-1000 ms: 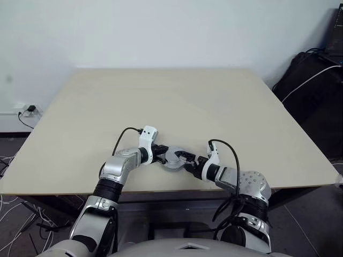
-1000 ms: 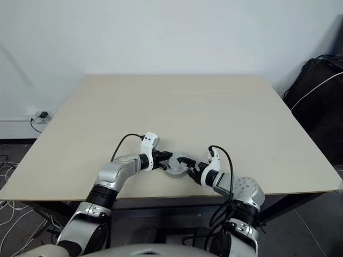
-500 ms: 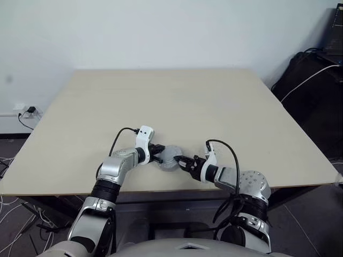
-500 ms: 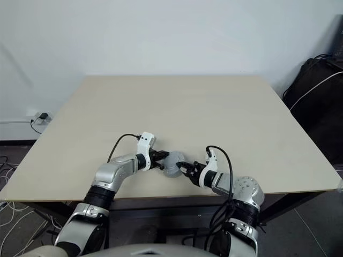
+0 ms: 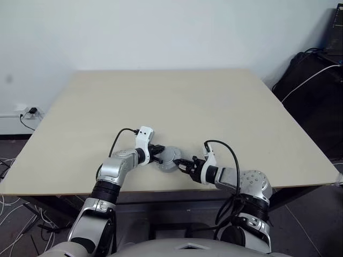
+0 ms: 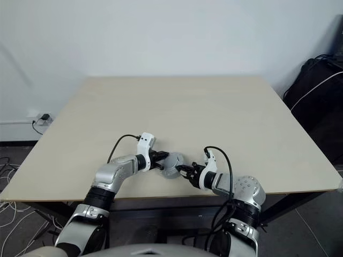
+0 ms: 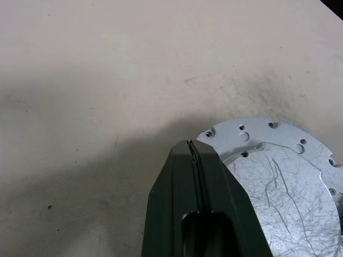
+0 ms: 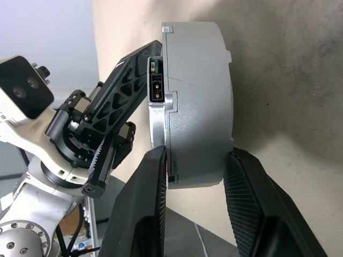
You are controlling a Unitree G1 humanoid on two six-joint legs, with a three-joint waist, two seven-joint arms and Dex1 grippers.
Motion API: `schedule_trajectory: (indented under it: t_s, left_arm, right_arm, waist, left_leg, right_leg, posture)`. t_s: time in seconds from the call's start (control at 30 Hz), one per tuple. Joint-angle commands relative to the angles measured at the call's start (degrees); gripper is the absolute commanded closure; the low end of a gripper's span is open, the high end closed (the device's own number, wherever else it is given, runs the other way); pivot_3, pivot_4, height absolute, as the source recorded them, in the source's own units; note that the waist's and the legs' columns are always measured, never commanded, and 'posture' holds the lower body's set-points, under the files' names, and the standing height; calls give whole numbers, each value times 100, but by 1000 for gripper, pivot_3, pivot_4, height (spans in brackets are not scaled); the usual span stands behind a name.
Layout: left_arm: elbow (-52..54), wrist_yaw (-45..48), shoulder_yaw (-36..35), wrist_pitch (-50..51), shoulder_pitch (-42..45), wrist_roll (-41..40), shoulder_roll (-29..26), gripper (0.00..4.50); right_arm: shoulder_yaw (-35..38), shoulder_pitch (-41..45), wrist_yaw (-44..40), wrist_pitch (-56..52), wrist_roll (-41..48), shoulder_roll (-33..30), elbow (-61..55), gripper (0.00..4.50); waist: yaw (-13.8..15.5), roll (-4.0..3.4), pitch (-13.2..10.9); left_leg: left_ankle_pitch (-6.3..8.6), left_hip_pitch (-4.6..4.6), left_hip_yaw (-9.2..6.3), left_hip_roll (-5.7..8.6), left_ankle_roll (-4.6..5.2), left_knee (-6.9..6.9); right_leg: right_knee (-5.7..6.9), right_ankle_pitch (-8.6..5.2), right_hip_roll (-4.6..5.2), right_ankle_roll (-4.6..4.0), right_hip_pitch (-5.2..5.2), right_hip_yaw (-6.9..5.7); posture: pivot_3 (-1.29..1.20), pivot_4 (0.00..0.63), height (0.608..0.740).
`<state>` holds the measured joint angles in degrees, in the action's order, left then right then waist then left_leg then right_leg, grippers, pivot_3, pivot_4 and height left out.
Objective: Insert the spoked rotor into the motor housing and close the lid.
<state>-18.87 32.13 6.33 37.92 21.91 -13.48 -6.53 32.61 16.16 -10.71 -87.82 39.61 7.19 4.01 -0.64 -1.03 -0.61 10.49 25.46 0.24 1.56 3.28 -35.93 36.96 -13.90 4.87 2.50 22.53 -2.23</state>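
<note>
Motor housing held above table, silver face in view, looks lidded already; rotor unseen. Left gripper fully closed, empty, tip against housing's left flange as backstop. Right gripper on housing's opposite side, part-open, fingers clamped across its thickness. Squeeze square to casing, no tilt; left bracing stops sliding.

We find even, soft indoor lighting; the table shows no glare. We note a diffuse shadow beside the left gripper.
</note>
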Motion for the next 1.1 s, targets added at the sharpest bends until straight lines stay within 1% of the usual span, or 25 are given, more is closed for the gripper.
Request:
schedule_trajectory:
  t_s: [0.03,0.13,0.23,0.33,0.43,0.6,0.7,0.77,0.9,1.0,1.1]
  left_arm:
    - [259,93,172,39,-66,-71,153,4500]
    - [678,-53,-27,-145,-259,-209,278,4500]
    - [1167,-500,-509,-452,-507,-426,610,4500]
    - [1775,-1157,-1263,-738,-818,-940,1169,4500]
    - [2337,-1485,-1626,-778,-1207,-1420,1414,4500]
    - [3114,-1546,-1691,-514,-2008,-1997,1289,4500]
    - [3434,-1481,-1557,-357,-2547,-2214,1141,4500]
    - [3649,-1331,-1432,-217,-2933,-2427,1061,4500]
    - [4062,-1190,-1219,-17,-3517,-2960,1099,4500]
    - [4232,-1088,-997,38,-3801,-3274,1121,4500]
    - [4293,-1008,-958,63,-3965,-3812,1247,4500]
  right_arm:
    - [-137,-129,217,49,-68,323,-95,3298]
    - [-59,-155,236,96,4,398,-137,3298]
    - [22,-197,244,127,106,464,-200,3298]
    - [107,-239,219,183,280,516,-263,3298]
    - [120,-293,219,206,417,546,-281,3298]
    - [120,-431,28,248,736,604,-322,3298]
    - [128,-480,-140,295,963,652,-361,3299]
    - [197,-454,-280,325,1198,702,-377,3299]
    - [277,-361,-459,407,1746,775,-394,3299]
    - [247,-268,-394,540,2010,791,-323,3299]
    - [121,-203,-315,608,2159,735,-265,3299]
  waist:
    - [0,-2,1]
    - [0,-3,2]
    - [1,-1,0]
    - [-1,8,-9]
    - [1,4,-8]
    - [10,18,-21]
    - [-1,32,-49]
    - [-11,25,-60]
    - [-15,9,-83]
    - [-14,-4,-96]
    - [-15,-17,-110]
  left_leg:
    - [0,0,0,0,0,0]
    - [0,0,0,0,0,0]
    - [1,5,0,0,1,1]
    - [1,11,0,0,1,1]
    - [1,12,-2,-3,1,12]
    - [3,13,7,4,6,7]
    - [7,19,9,4,12,1]
    - [8,19,10,4,12,2]
    - [8,22,9,-1,11,10]
    - [9,23,10,-1,11,16]
    - [9,26,10,0,11,17]
  right_leg:
    - [0,0,0,0,0,0]
    - [-2,0,1,0,0,1]
    - [-5,0,8,0,0,6]
    - [-5,2,13,3,6,5]
    - [-5,0,13,3,11,-1]
    - [-19,-3,10,-1,4,-3]
    - [-19,-1,12,1,8,-4]
    - [-20,-1,15,1,10,-1]
    - [-19,-3,17,1,18,2]
    - [-19,-16,19,19,21,3]
    - [-23,-21,23,28,22,3]
  posture:
    - [0,0,740]
    - [0,0,740]
    - [0,0,740]
    - [0,0,740]
    - [0,0,740]
    - [0,0,740]
    - [0,0,740]
    - [0,0,740]
    - [0,0,740]
    - [0,0,740]
    - [0,0,740]
